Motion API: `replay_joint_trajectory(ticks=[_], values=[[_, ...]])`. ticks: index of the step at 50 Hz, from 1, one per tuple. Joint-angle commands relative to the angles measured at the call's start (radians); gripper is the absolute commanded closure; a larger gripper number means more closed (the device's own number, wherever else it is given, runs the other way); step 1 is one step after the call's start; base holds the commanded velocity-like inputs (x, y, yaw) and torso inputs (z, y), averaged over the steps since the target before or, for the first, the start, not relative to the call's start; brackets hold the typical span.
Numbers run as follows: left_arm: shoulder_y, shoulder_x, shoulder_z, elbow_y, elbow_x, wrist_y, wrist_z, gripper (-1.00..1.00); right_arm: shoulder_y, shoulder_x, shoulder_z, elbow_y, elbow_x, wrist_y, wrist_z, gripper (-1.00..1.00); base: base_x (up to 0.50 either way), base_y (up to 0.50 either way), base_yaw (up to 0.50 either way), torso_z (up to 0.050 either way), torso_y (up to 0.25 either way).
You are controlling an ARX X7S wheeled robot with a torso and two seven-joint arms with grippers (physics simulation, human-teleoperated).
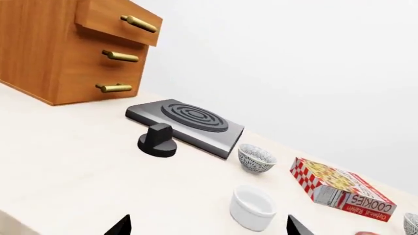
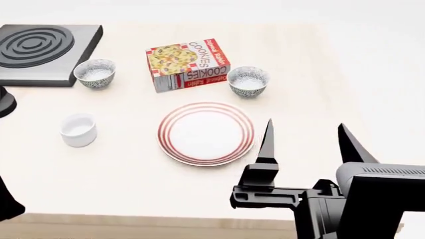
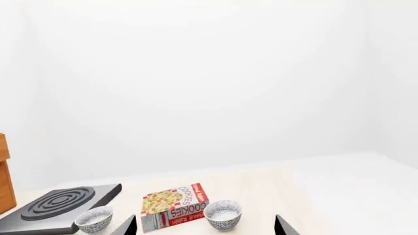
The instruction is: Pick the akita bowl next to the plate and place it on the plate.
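Nothing of the task is done yet, as far as I can judge. The akita bowl [image 2: 248, 81] I want sits on the table [image 2: 119, 169] just beyond the plate [image 2: 206, 133], near its far right rim and right beside the cookie box [image 2: 187, 64]; the plate is bare. A second patterned bowl [image 2: 95, 73] stands by the stove burner [image 2: 40, 52], well apart from the plate (so not my target). My right gripper [image 2: 305, 142] hangs above the table on the near side of the plate, fingers spread wide and holding nothing. The left gripper [image 1: 207, 226] shows only two fingertips, also spread, short of the white cup [image 1: 252, 207]. Reach, grasp, lift and placement all remain.
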State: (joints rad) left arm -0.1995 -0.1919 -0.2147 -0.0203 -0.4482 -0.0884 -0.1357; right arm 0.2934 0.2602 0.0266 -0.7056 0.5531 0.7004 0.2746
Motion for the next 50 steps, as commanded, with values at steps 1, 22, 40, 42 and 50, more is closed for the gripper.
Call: replay_joint_trajectory(ticks=[1,22,40,42,50], values=[[0.001,-0.005,0.003,-0.001,-0.005,0.003,-0.004,-1.00,-0.005,0.006,-0.010,0.002,-0.010,-0.018,0.003,-1.00,0.00,0.00,0.00,0.000,0.000],[0.001,-0.011,0.014,-0.007,-0.008,0.010,-0.011,-1.00,-0.002,0.029,-0.042,0.005,0.000,-0.014,-0.013,-1.00,0.34,0.00,0.00,0.000,0.000],[0.005,-0.017,0.019,0.000,-0.017,0.008,-0.020,-1.00,-0.001,0.033,-0.045,0.010,0.014,-0.014,-0.008,-1.00,0.50,0.00,0.00,0.000,0.000],[0.005,-0.018,0.019,-0.004,-0.017,0.012,-0.019,-1.00,-0.001,0.034,-0.045,0.010,0.014,-0.014,-0.007,-1.00,0.50,0.00,0.00,0.000,0.000],[0.004,-0.021,0.023,-0.004,-0.020,0.010,-0.022,-1.00,-0.004,0.035,-0.042,0.019,0.016,-0.021,-0.005,-1.00,0.50,0.00,0.00,0.000,0.002]])
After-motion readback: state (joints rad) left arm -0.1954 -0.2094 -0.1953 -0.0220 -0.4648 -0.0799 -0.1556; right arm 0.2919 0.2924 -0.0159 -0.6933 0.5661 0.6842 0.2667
